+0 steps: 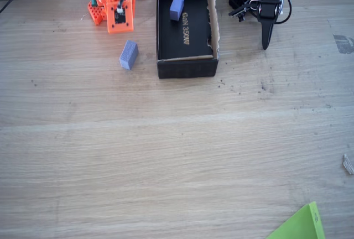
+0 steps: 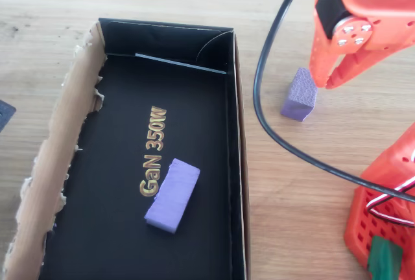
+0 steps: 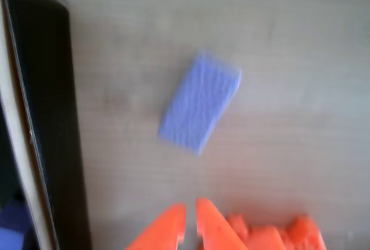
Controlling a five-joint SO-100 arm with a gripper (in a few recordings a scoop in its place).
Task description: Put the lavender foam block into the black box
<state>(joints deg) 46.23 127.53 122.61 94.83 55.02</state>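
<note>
— Lavender foam block (image 1: pixel 129 55) first, from the fixed view: it sits on the bare bench (image 1: pixel 166 156), just outside the black box (image 1: pixel 187 66), off the box's left wall near its front corner. The orange arm stands behind the block.

— And the one already inside the box?

— That's the slimmer, bluer block (image 1: pixel 176 6), lying on the box floor towards the back. Leave it be.

— What does the overhead view add?

— The lavender foam block (image 2: pixel 299 94) is outside the black box (image 2: pixel 237 163), to the left of its wall, and the tool (image 2: pixel 329 78) hangs right beside the block, tips just at its right edge, maybe touching. The bluer block (image 2: pixel 172 195) rests by the gold lettering.

— Wrist view?

— Blurred, but telling. The lavender foam block (image 3: pixel 200 103) lies ahead of the tool (image 3: pixel 191 218), well clear of the tips, with the box wall (image 3: pixel 46 122) off to the left. Its long axis runs on a slant, lower-left to upper-right, so not square to the fingers.

— Tool wide or narrow?

— Narrow, tips nearly together, holding nothing. I'd say it must spread and twist to match that slant before closing.
</note>
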